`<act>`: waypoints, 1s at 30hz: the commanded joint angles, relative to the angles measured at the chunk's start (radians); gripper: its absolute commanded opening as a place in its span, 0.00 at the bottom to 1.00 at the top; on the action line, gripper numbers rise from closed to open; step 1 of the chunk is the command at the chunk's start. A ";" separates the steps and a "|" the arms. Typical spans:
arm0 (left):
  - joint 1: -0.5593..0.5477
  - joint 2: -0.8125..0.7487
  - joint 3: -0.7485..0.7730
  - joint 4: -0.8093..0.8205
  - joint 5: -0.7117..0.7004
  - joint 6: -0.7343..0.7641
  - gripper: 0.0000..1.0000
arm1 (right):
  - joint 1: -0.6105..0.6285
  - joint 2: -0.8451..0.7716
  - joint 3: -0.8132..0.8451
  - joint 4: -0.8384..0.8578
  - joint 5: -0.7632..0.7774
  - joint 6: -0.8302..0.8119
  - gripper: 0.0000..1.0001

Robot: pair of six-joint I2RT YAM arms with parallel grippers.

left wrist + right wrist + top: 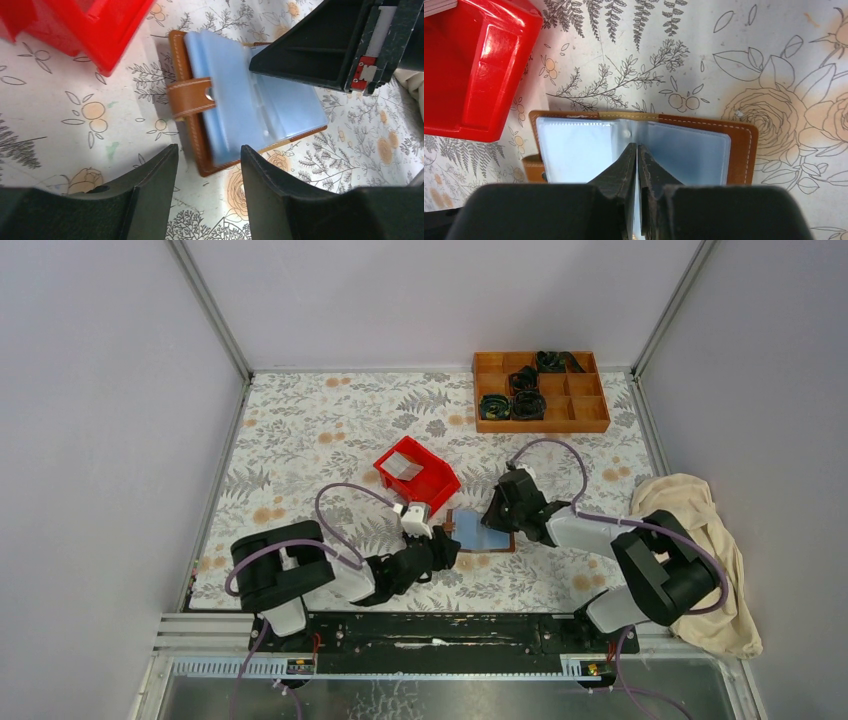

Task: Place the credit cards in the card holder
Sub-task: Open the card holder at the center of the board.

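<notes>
The brown card holder [482, 531] lies open on the floral table, its pale blue plastic sleeves up. It also shows in the left wrist view [240, 95] and the right wrist view [694, 150]. My right gripper [637, 146] is shut on one upright sleeve at the middle fold. It shows from the left wrist as a black block [320, 45] over the holder. My left gripper [209, 150] is open and empty, just short of the holder's near corner. A pale credit card [403, 468] lies in the red bin; its edge shows in the right wrist view [439, 4]. The gold-tan card is out of view.
The red plastic bin [432, 478] stands just left of and behind the card holder. An orange wooden compartment tray [592, 420] with black items is at the back right. A cream cloth [700, 540] lies at the right edge.
</notes>
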 commanded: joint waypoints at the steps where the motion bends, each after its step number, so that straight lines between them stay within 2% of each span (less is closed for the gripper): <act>1: 0.003 -0.046 -0.002 -0.102 -0.057 0.015 0.57 | 0.020 0.037 0.026 -0.085 0.012 -0.030 0.11; 7: -0.008 -0.158 0.002 -0.191 -0.100 0.033 0.57 | 0.023 0.080 0.075 -0.088 -0.004 -0.058 0.11; 13: -0.012 -0.265 0.049 -0.300 -0.137 0.092 0.58 | 0.023 0.057 0.094 -0.096 0.006 -0.078 0.13; 22: -0.012 -0.343 0.096 -0.377 -0.175 0.152 0.59 | 0.023 -0.015 0.126 -0.162 0.042 -0.124 0.23; 30: -0.012 -0.410 0.087 -0.419 -0.196 0.161 0.59 | 0.023 -0.054 0.149 -0.164 0.015 -0.143 0.30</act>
